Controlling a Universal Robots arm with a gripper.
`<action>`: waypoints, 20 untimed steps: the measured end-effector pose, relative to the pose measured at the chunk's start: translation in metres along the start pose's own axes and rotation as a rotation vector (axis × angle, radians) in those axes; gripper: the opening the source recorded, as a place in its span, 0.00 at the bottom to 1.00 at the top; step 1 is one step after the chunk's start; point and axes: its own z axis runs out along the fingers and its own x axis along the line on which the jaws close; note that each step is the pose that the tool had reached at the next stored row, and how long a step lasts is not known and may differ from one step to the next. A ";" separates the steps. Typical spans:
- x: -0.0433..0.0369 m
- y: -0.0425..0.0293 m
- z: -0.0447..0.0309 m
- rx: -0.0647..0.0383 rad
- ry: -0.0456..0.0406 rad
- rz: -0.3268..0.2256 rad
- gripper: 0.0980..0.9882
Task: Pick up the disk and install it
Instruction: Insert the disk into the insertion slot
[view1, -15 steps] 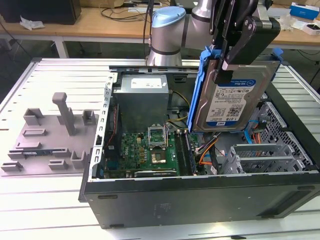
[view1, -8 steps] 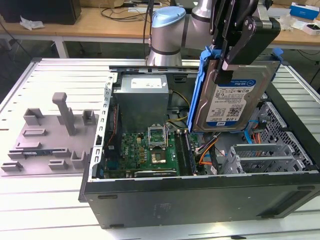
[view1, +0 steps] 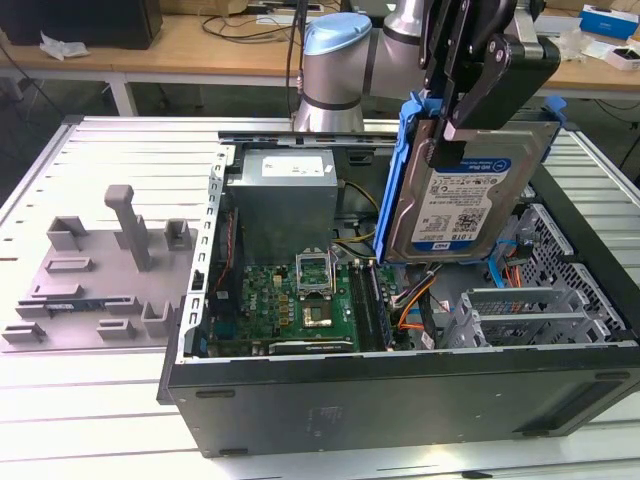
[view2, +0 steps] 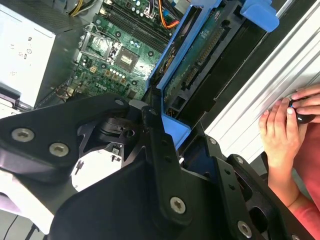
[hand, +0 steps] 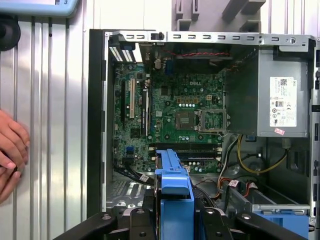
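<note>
Computer case (view1: 400, 395), lid off, lies nearest on the worktop (view1: 90, 410), motherboard (view1: 300, 300) exposed. Beyond it the hand (view1: 448, 135) points down, gripping the disk (view1: 465, 195) by its top edge, label facing out, over the case's interior. The arm (view1: 335, 60) is cut off above its joint.

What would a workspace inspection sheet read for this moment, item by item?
Surface: slatted metal table carrying an open computer case.
Job's things: the disk, on edge in its blue bracket, held above the case; not yet seated.
Clutter: grey fixture plate with posts, on the table at the exterior view's left of the case.
Grippers: gripper shut on the disk's upper edge.
Cables: coloured wires loose inside the case, below the disk.
Surroundings: a person's hand resting on the table beside the case; wooden benches behind.
</note>
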 end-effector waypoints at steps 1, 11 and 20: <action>0.0008 0.0001 0.0001 0.000 -0.0044 0.000 0.30; 0.0030 0.0003 0.0004 0.000 -0.0152 0.000 0.30; 0.0199 -0.0156 0.0006 0.000 -0.0152 0.000 0.30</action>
